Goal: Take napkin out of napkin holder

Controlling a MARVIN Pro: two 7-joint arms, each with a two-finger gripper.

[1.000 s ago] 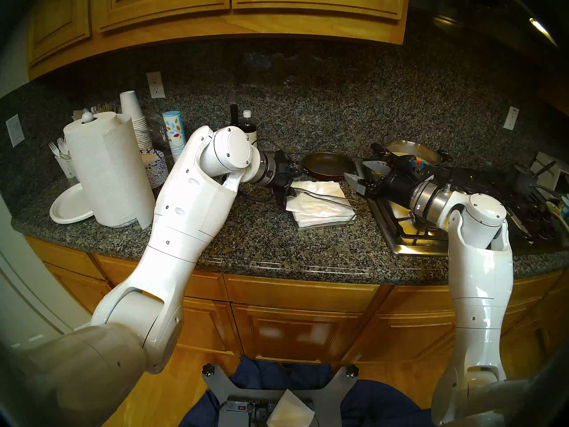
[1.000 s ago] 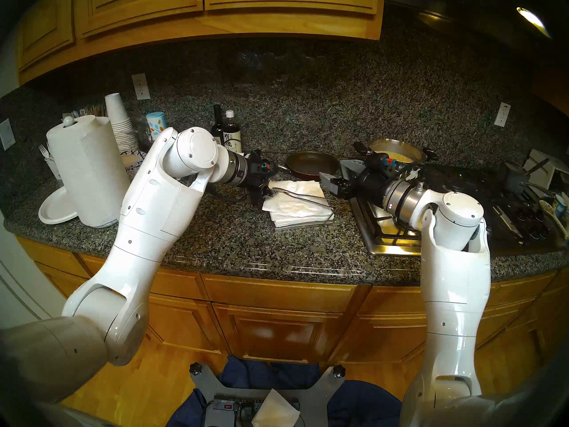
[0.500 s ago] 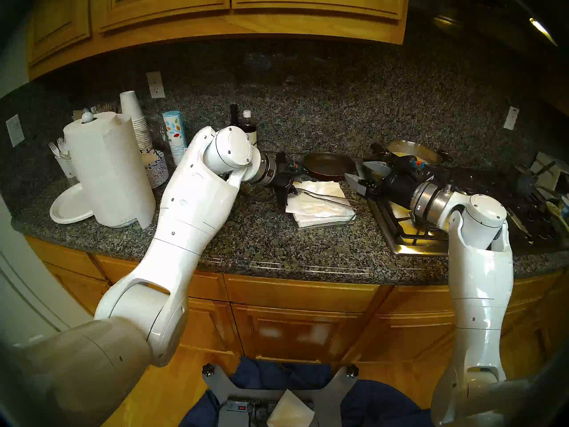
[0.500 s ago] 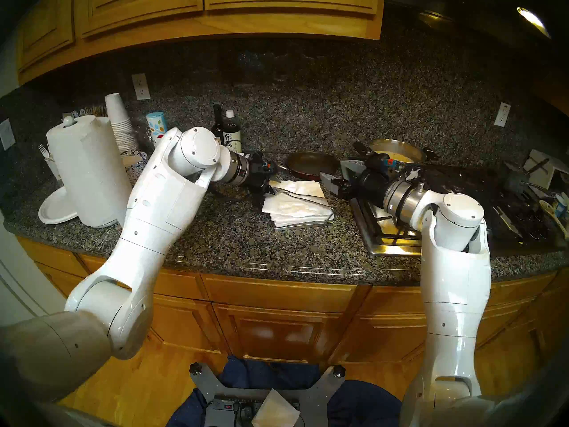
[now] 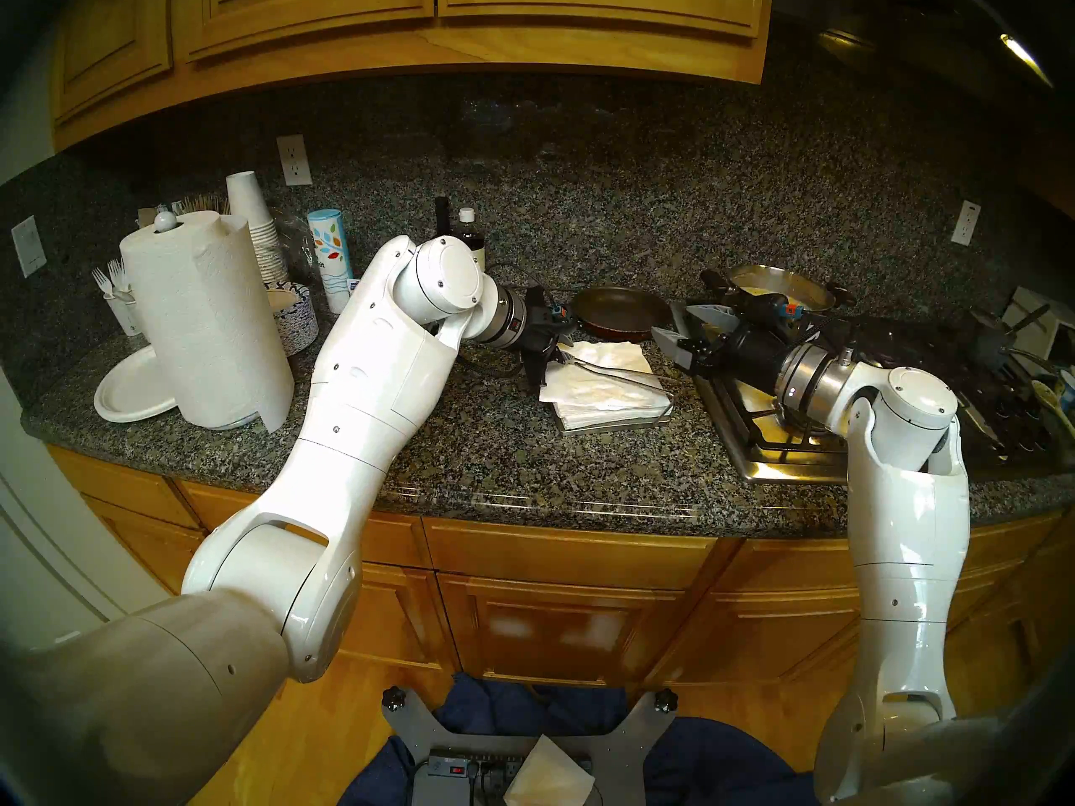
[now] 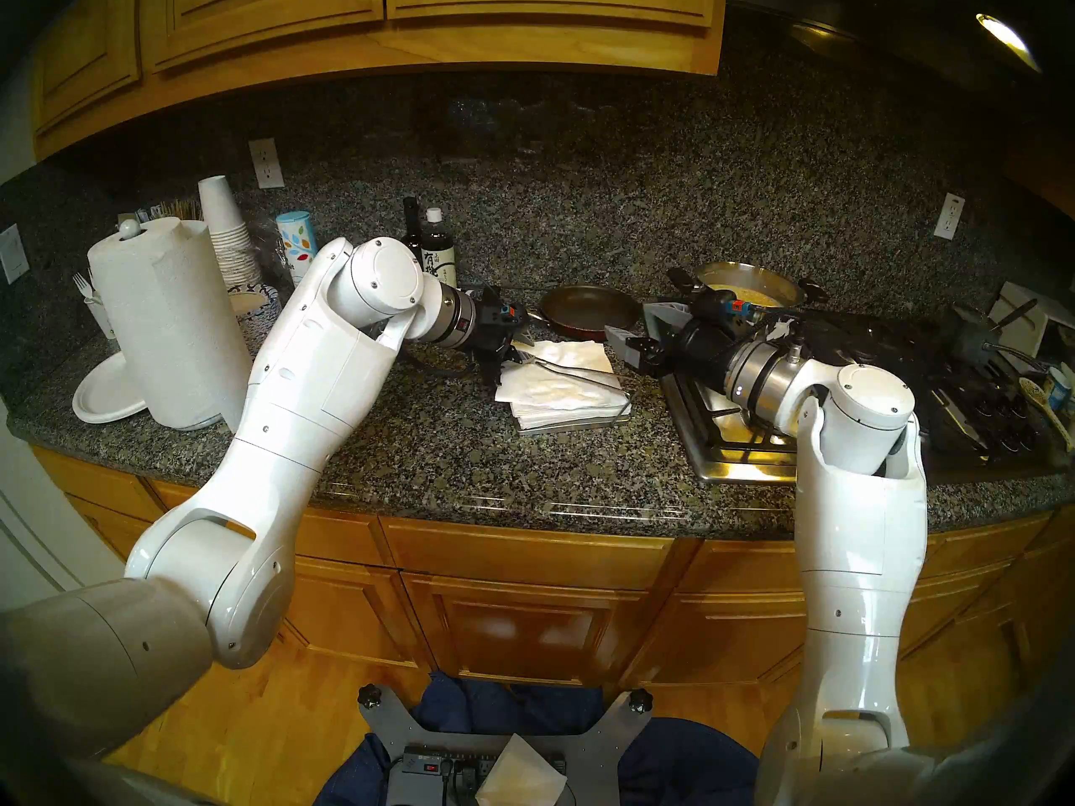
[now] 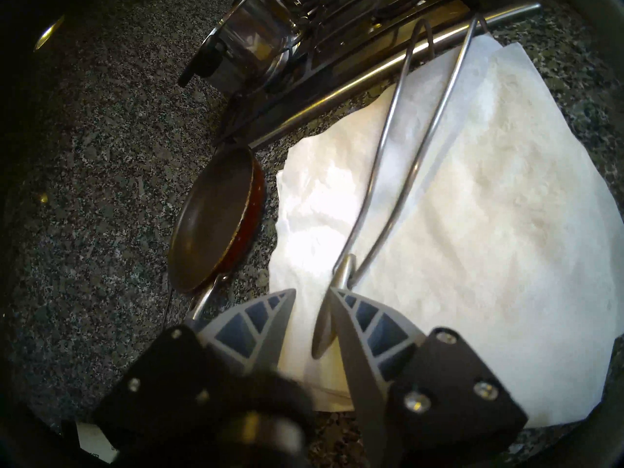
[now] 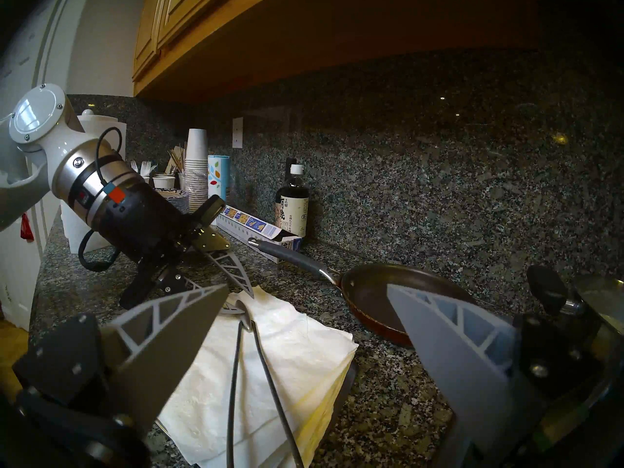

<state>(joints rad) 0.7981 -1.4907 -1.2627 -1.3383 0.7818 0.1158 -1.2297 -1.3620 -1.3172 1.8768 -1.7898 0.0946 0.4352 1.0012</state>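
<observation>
I have the left pincer [image 7: 312,290] tipped down over the back-left corner of the napkin holder [image 5: 616,424]. Its jaws stand partly apart, with a clear gap between the fingertips, and grip nothing. The leaf-shaped weight [image 7: 324,335] at the end of the holder's wire arm [image 7: 381,136] sits inside that gap, lying against the inner face of one finger and clear of the other. I cannot tell whether that finger presses on it or only brushes it.

The napkin [image 7: 489,220] lies directly beneath and ahead of this pincer. It is the crinkled top sheet, skewed on the stack of napkins [image 8: 320,389] in the holder, and the wire arm lies across it, running away from the fingertips to the holder's far edge. The frying pan [image 7: 212,217] rests on the countertop [image 5: 494,467] just beside the napkin, off to one side of the pincer.

My right pincer [image 8: 307,285] hangs level on the other side of the holder, facing the left pincer across the napkins. Its jaws are spread wide and empty, well clear of the paper. Behind it lies the stove [image 5: 773,438].
</observation>
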